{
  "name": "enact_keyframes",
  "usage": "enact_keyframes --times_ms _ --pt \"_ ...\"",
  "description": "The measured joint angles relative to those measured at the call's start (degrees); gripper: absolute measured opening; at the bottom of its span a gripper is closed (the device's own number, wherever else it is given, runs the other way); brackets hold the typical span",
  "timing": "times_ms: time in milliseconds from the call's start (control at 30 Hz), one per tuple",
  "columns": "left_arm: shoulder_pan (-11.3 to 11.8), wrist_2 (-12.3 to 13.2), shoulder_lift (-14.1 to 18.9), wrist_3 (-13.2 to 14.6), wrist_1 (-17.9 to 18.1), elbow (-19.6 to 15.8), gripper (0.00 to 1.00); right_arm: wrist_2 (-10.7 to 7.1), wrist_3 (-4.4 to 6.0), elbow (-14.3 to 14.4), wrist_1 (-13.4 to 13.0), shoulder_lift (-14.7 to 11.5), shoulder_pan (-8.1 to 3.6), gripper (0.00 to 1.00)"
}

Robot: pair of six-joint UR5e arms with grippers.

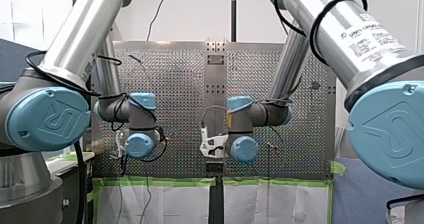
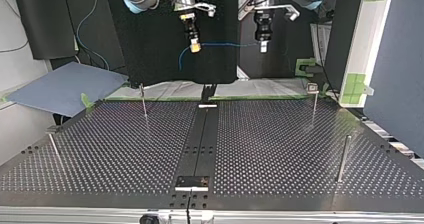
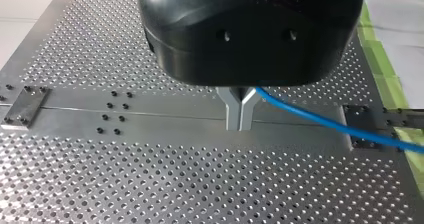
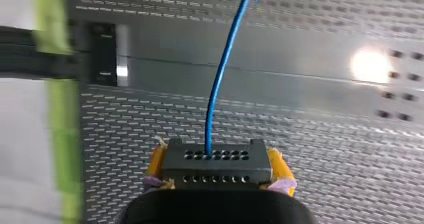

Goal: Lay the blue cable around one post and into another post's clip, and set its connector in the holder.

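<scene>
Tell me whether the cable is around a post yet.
No: in the top view the cable hangs between my right gripper and my left gripper, clear of every post.

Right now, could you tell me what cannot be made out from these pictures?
- Left wrist view: the blue cable's far end, cut off by the edge.
- Front view: the cable itself, too faint to make out clearly.
- Top view: any clip on the post, too small to tell.
- Right wrist view: the connector's lower face, hidden by my right gripper's body.
</scene>
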Motion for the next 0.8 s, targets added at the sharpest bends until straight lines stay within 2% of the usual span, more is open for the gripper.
enact_keyframes --times_ms 167,500,633,800 --pt "0.26 0.26 -0.02 0.0 0.51 -2.5 0.0 -0.01 0.12 -0.02 2.31 1.21 0.08 0.0" --pt "0.31 0.65 0.19 -0.36 0.58 -3.24 0.0 0.04 0.09 -0.06 2.79 1.43 0.07 0.0" --pt "0.28 1.4 1.44 -1.69 -0.21 -1.89 0.0 1.15 0.03 -0.98 3.28 1.49 0.25 0.0" --pt "0.46 1.67 3.6 -3.56 -2.26 -0.79 0.0 2.66 0.47 -1.95 4.34 -0.27 0.62 0.0"
